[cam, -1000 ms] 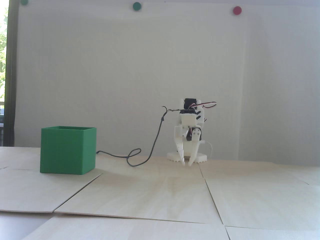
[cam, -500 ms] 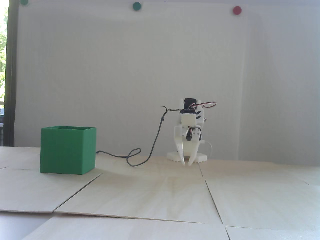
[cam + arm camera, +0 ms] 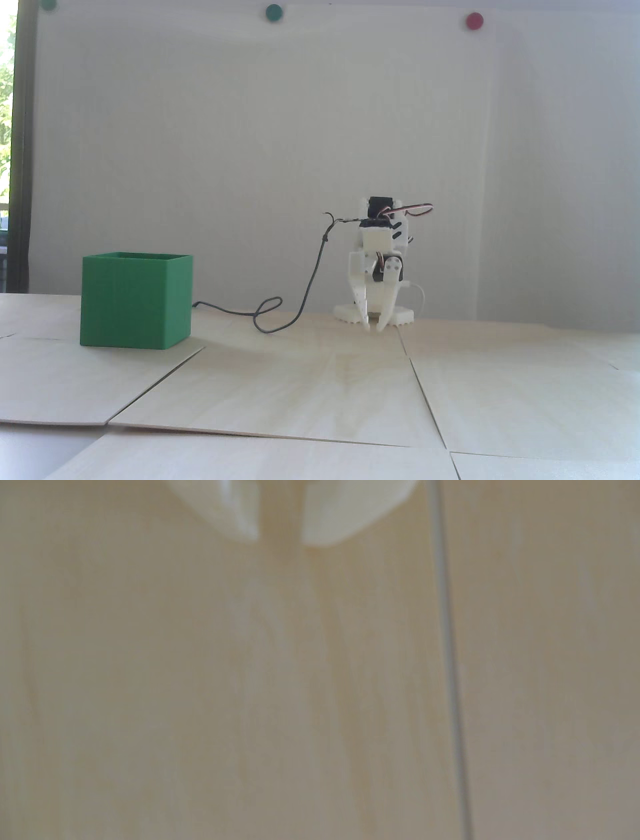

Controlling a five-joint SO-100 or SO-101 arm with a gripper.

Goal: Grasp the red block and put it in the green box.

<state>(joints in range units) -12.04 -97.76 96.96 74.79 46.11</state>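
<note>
On pale wood, matte green box.

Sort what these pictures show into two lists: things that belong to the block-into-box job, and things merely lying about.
Job:
green box, on the table at the fixed view's left
gripper, empty, tips slightly apart above the table
red block: not visible in either view

Lying about:
black cable
green wall dot
red wall dot
</note>
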